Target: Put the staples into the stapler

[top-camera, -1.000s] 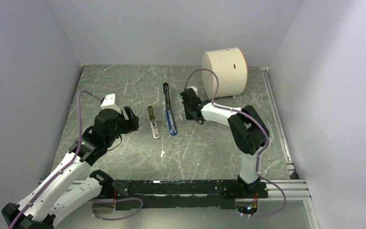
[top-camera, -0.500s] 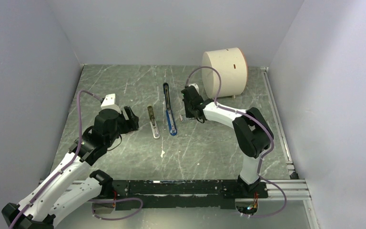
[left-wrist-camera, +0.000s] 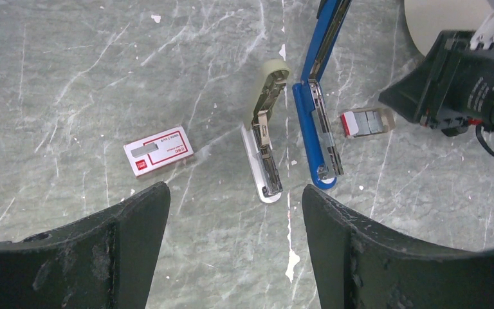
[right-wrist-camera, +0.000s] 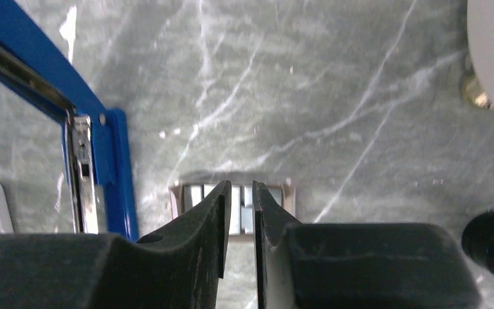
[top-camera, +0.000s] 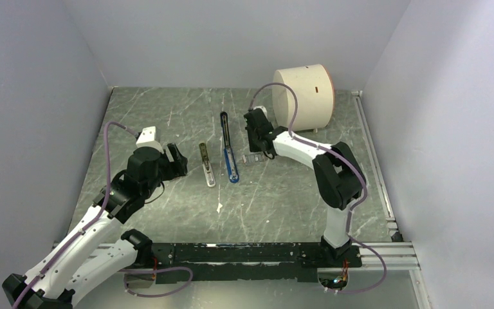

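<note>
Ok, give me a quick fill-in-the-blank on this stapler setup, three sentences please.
1. The opened stapler lying nearest the staple tray is coloured ____.
2. The left gripper hovers with its jaws wide ____, holding nothing.
3. The cream drum stands in the far ____ corner of the table.
Missing words: blue; open; right.

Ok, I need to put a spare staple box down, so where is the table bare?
Bare: the far left corner of the table, left of the blue stapler, and the near strip between both staplers and the arm bases. Crowded: the middle, where the grey stapler, blue stapler, staple tray and right gripper sit close. The cylinder fills the far right.
</note>
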You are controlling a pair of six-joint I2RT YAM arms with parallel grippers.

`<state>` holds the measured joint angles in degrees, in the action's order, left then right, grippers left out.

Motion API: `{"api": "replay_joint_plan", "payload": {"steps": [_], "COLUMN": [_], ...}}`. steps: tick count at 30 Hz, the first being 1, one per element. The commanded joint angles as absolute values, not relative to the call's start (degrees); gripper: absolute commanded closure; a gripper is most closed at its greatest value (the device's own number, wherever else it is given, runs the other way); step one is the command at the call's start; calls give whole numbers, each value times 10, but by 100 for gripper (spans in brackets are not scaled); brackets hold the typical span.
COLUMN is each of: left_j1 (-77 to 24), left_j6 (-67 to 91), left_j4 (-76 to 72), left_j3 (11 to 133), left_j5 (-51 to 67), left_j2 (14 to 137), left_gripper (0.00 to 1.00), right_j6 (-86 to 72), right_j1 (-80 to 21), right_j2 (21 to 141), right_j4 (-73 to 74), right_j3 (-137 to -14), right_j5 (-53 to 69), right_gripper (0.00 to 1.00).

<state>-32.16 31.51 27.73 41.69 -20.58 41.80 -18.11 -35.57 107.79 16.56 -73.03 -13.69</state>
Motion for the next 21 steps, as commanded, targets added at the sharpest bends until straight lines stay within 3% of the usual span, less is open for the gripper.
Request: {"api": "replay_joint_plan", "payload": {"steps": [1,12,21], "left_j1": [-319,-319,-319], "left_j6": [318,318,316], "left_j4": [275,273,270], "left_j3": [421,419,418], "left_j5": [-209,-203,-190], "left_j2": [418,414,408], "left_gripper": [20,20,20], "right_j6": [-168,-153,-169], "right_j1": [-339,-335,-335], "right_j2": [1129,1179,1133], "right_j4": [161,199,237], "right_j3": [-786,-810,-748], "right_j5": [-150,-153,-174], "right_gripper": [78,78,78]}}
